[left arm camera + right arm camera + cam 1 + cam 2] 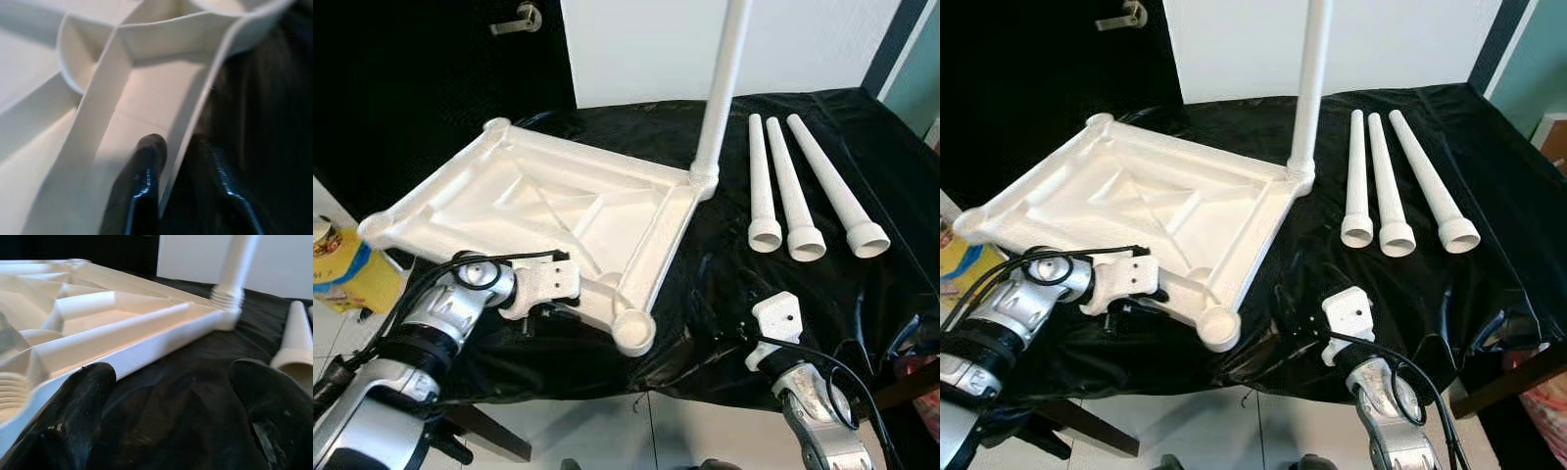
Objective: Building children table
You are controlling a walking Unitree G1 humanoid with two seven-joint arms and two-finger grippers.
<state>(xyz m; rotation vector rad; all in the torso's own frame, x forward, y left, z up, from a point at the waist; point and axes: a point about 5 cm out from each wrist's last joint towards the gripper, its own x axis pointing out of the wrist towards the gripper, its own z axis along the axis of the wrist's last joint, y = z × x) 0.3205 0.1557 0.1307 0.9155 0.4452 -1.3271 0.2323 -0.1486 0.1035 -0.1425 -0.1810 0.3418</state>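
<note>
Underside up, tabletop [558,201] rim clenched in left pincer [168,161]; right pincer [171,401] released beside it.

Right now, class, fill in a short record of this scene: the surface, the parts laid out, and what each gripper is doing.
surface: black sheet
tabletop: white, upside down, ribs showing
fitted leg: upright in the far right corner socket
loose legs: three, side by side, right of the tabletop
left gripper: clamped across the tabletop's near rim
right gripper: open, above the sheet, holding nothing
</note>
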